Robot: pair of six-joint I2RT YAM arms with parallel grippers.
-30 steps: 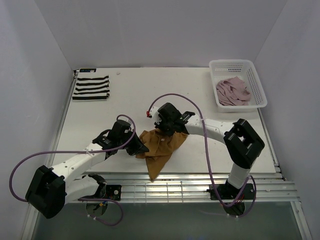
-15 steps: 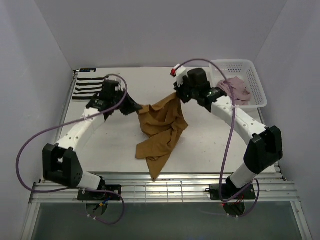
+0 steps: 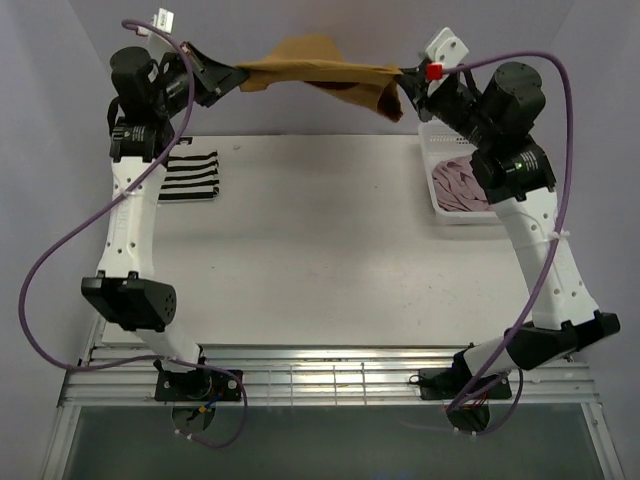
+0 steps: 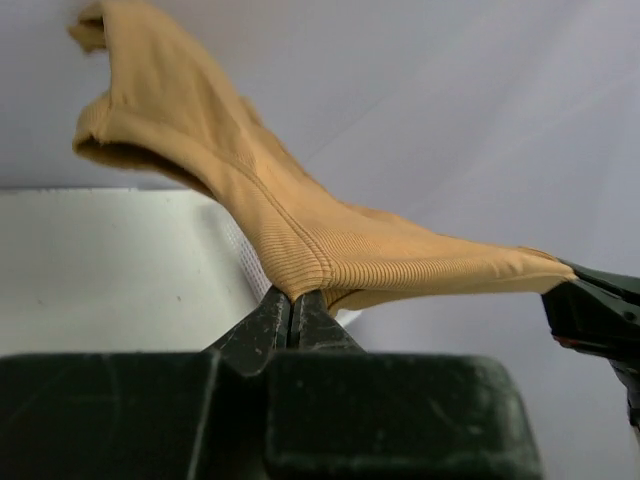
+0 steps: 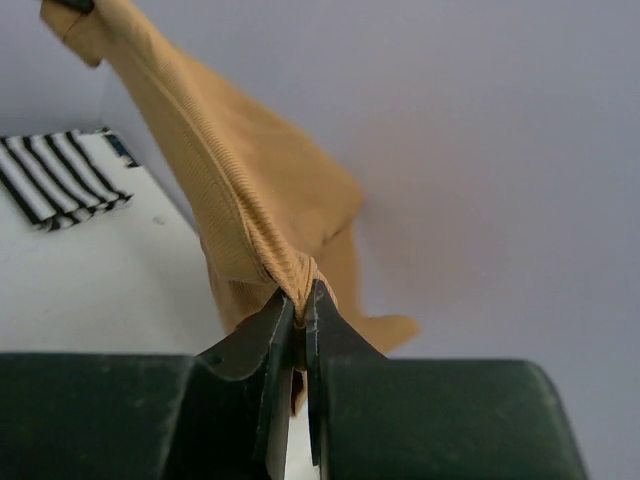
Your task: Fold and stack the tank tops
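High over the white tabletop [image 3: 320, 260], close to the back wall, we hold the plain tan-brown cloth tank top [image 3: 315, 62] strung between our two arms. Much of it is hard to read. We cannot make out its straps or neckline, and the end by our right gripper [image 3: 405, 78] droops in a darker, shadowed fold. In both wrist views the far end of the cloth runs to the top edge of the frame.

Our left arm crosses the folded black-and-white striped cloth tank top [image 3: 190, 177] at the far left of the table and hides its left part. Our right arm covers a stretch of the white plastic mesh basket [image 3: 447, 213] at the far right. The pale dusty pink cloth tank top [image 3: 462, 185] lies crumpled inside it, only partly seen.

Our left gripper [image 3: 228, 75] has its jaws pressed together on a ribbed hem of the tan top, and the cloth spreads up and away from the tips. The right gripper's jaws are likewise pinched tight on a bunched edge. The tan top spans the gap between the two grips, well clear of the table.
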